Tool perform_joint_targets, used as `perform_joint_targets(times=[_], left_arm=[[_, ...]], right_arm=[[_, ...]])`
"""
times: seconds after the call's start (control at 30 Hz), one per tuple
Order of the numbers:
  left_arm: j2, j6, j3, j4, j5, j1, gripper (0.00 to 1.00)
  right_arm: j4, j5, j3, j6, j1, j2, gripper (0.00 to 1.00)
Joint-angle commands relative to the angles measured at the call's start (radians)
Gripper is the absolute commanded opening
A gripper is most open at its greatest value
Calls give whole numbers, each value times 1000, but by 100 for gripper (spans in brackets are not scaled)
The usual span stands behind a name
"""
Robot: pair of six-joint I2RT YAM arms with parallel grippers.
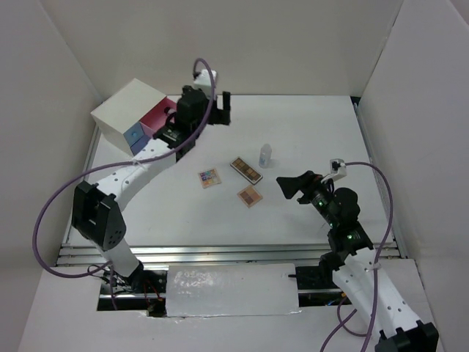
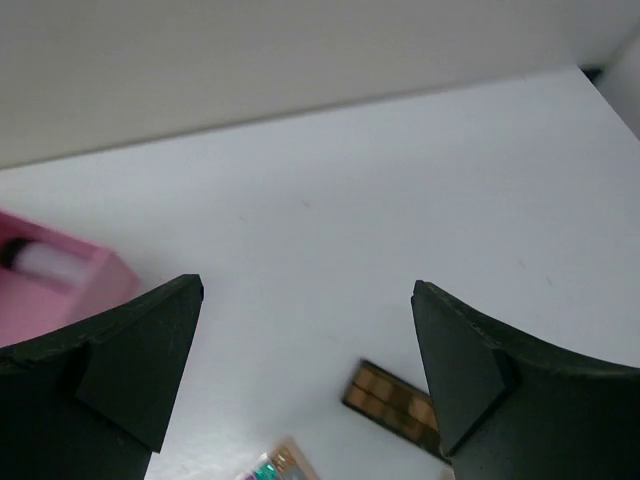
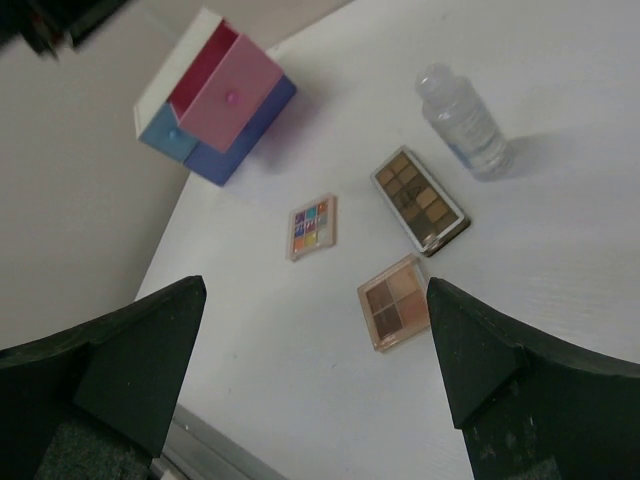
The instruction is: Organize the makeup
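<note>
- Left claw (image 2: 308, 300) spread wide, empty; pink plastic drawer (image 2: 55, 285) beside one finger.
- Right claw (image 3: 315, 288) spread wide, empty.
- On the white tabletop (image 3: 560, 260) ahead of the right claw: long dark-brown eyeshadow palette (image 3: 420, 200), square tan eyeshadow palette (image 3: 395, 302), small multicoloured eyeshadow palette (image 3: 312, 226), small clear plastic bottle (image 3: 462, 122).

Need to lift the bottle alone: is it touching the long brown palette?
Apart. The right wrist view shows a strip of bare table between the bottle and the long brown palette.
</note>
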State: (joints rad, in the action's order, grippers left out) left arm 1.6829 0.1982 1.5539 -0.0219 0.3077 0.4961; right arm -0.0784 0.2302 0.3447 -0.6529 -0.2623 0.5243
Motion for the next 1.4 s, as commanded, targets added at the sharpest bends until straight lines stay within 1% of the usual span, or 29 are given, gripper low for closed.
perform_joint_targets(times=[0.0,0.03,0.07,0.1,0.17,0.2,0.23,0.27,0.33,0.37,0.47,0.57,0.6,0.67,0.8,0.83,0.97,1.07,1.17,1.23,1.33,1.37], left_arm=[[-48,124,-121,-61,-126,100,99],[-42,133,-171,-137,-149,122,99],[-32,138,-187,-171,-194,139,99],[9,144,-195,-197,-212,165,99],[64,174,-178,-237,-243,183,99],[122,184,-154,-251,-264,203,99],[151,187,-141,-288,-263,214,100],[213,194,-127,-299,-259,234,99],[271,204,-77,-315,-251,249,99],[320,204,-57,-332,-222,265,99],[377,191,-58,-396,-173,289,99],[405,198,-81,-432,-93,305,99],[406,199,-107,-475,-73,308,99],[420,199,-132,-509,-26,318,99],[445,172,-152,-602,65,340,99],[460,167,-147,-605,115,346,99],[509,167,-82,-566,174,346,99],[525,181,-69,-546,205,346,96],[531,193,-80,-556,212,343,94],[540,204,-74,-566,200,335,90],[551,207,-66,-581,191,326,89],[554,208,-60,-576,168,322,88]], right_arm=[[23,-202,-26,-42,-3,-113,100],[32,-227,-36,-51,-5,-136,100],[45,-264,-41,-60,-6,-156,100],[57,-310,-47,-71,-3,-193,100],[69,-341,-58,-80,-3,-225,100],[71,-365,-62,-86,-3,-253,100],[71,-370,-68,-88,-3,-265,100],[71,-370,-70,-85,-3,-277,100],[71,-365,-69,-79,-2,-277,100],[71,-362,-66,-76,-3,-268,100],[71,-341,-56,-71,-3,-245,100],[68,-319,-53,-68,-3,-241,100],[66,-316,-53,-68,-3,-244,100],[68,-312,-52,-68,-3,-247,100],[68,-302,-49,-67,-6,-248,100],[68,-302,-47,-65,-6,-250,100],[69,-299,-46,-62,-8,-250,100],[69,-301,-46,-62,-12,-248,100],[71,-299,-41,-60,-14,-250,100],[71,-298,-42,-60,-15,-251,100],[71,-298,-41,-59,-17,-250,100],[71,-296,-41,-57,-14,-251,100]])
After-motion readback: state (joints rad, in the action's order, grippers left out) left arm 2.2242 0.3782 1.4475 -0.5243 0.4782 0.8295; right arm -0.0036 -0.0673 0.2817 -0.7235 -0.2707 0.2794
